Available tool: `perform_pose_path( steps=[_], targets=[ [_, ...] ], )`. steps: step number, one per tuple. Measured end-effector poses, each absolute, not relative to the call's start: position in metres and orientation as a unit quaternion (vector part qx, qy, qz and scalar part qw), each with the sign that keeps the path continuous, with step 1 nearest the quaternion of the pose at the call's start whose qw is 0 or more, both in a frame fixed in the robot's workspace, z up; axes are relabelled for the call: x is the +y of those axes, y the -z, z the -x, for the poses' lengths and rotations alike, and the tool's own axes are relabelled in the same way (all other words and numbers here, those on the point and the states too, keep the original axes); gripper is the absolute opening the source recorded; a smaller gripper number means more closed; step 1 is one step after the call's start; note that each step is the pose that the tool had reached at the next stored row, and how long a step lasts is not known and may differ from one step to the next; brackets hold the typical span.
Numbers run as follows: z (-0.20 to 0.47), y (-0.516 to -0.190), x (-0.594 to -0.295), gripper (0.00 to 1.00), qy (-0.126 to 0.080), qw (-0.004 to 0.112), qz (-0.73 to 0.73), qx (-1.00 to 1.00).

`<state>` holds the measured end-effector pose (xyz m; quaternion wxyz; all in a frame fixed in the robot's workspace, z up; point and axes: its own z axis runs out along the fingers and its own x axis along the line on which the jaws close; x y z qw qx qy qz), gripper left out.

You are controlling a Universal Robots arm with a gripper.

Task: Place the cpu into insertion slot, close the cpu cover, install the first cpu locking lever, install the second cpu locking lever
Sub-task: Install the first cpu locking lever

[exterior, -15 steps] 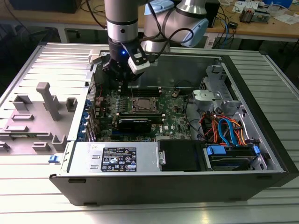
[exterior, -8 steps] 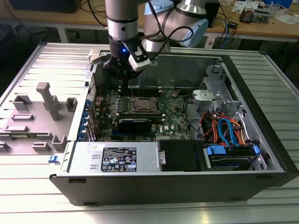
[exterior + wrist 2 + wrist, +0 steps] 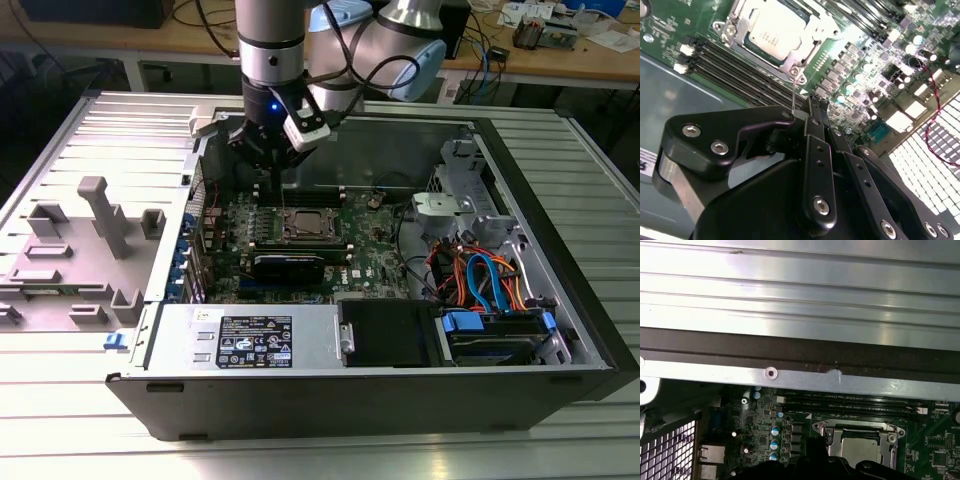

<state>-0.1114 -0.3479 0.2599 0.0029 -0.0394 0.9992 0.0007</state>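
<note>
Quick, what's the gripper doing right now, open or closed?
Gripper: shut; whether it grips the thin lever beside it cannot be told.

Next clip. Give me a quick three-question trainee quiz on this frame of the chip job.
1. True or false: the chip lies seated with the metal cover closed over its edges.
2. The gripper hangs above: A) the motherboard beside the chip, B) the orange and blue cables, C) the grey plastic tray outside the case.
3. Fill in: a thin wire ____ stands upright from the cover's corner toward the gripper.
Key: 1 true; 2 A; 3 lever.
</note>
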Motion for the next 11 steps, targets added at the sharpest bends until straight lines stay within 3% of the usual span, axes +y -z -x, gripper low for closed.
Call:
perform_pose_path(
  steps=[11],
  targets=[
    [0.098, -0.259, -0.348, 0.11, -0.001, 0.003, 0.039, 0.999]
  ],
)
